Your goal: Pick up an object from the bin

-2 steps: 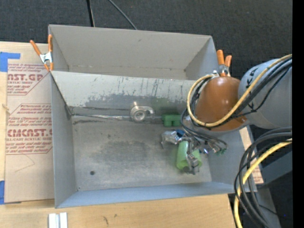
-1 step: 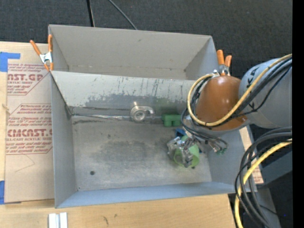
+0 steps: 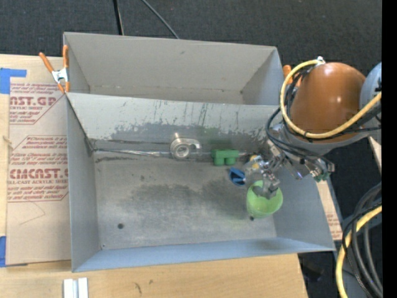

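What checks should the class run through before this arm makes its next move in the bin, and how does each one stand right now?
1. Claw above one thing: ok, it hangs over the light green round thing at the bin's right front.
2. Claw touching that thing: cannot tell.
3. Nearest neighbour clear: not ok, the small blue thing lies close to the claw's left and might get nudged.
4. Other things out of the way: ok, the green block and silver ring lie further back and left.
5. Room by the right wall: cannot tell.
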Action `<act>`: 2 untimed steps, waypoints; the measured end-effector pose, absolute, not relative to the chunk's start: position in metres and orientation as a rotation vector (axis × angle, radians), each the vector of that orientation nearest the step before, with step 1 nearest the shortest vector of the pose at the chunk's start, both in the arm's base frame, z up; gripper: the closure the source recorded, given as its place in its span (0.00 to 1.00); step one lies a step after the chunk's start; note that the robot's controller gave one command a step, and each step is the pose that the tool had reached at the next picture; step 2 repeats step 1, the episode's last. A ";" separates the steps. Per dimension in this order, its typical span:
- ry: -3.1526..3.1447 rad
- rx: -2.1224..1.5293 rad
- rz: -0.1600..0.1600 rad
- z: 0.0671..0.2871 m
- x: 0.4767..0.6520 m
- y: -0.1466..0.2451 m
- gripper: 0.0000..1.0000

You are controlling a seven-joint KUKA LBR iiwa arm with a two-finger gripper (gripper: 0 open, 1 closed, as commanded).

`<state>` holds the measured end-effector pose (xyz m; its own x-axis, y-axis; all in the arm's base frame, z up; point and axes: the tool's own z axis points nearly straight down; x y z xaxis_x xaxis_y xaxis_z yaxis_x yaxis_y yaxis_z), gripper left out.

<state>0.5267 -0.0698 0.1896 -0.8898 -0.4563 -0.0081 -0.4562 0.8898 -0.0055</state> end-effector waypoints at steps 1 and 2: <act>2.784 -1.446 -0.002 0.249 0.517 -0.045 1.00; 2.784 -1.446 -0.002 0.249 0.517 -0.045 1.00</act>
